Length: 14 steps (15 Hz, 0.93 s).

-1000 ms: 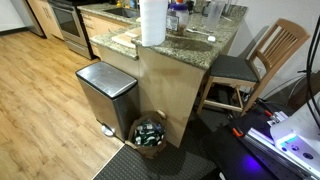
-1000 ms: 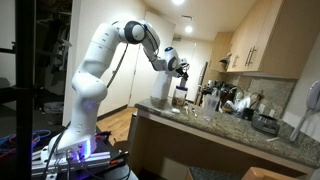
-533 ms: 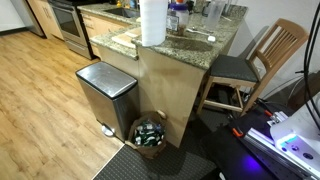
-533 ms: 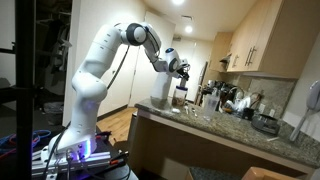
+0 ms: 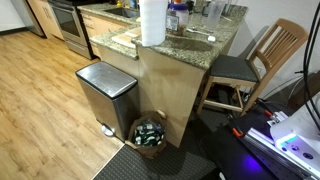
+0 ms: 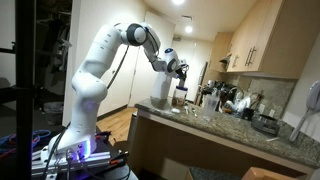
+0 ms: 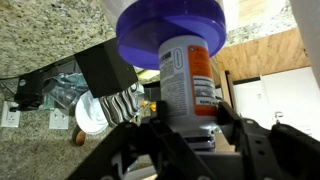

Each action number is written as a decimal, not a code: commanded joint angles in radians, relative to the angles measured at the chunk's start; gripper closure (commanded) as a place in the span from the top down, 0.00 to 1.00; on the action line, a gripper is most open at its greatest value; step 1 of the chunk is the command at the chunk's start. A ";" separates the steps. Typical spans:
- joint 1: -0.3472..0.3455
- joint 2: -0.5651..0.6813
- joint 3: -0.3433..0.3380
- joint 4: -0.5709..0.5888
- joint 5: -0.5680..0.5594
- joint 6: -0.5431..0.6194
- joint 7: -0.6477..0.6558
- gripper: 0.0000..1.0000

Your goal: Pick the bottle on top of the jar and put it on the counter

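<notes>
Fingers [image 7: 243,135] flank the bottle [image 7: 188,75], grip unclear: close squarely, then lift straight off the jar [image 7: 170,25].

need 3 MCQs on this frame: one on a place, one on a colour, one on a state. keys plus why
1. Relative to the counter, where is the steel bin?
A on top of it
B on the floor beside its wooden base
C behind it on a shelf

2. In the wrist view, what colour is the jar lid seen past the bottle?
A red
B white
C blue-purple

3. The bin's own lid is:
A shut
B propped open
C missing

Key:
1 B: an exterior view shows the bin on the wood floor next to the tan base.
2 C: the round lid shows blue-purple.
3 A: the bin's top lies flat and closed.
</notes>
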 commanded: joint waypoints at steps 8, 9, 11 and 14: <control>0.051 -0.127 -0.073 -0.021 -0.017 -0.070 0.034 0.24; 0.056 -0.174 -0.067 -0.030 -0.015 -0.118 0.056 0.24; 0.063 -0.268 -0.052 -0.048 -0.006 -0.242 0.092 0.24; 0.065 -0.429 -0.029 -0.096 0.068 -0.511 0.105 0.24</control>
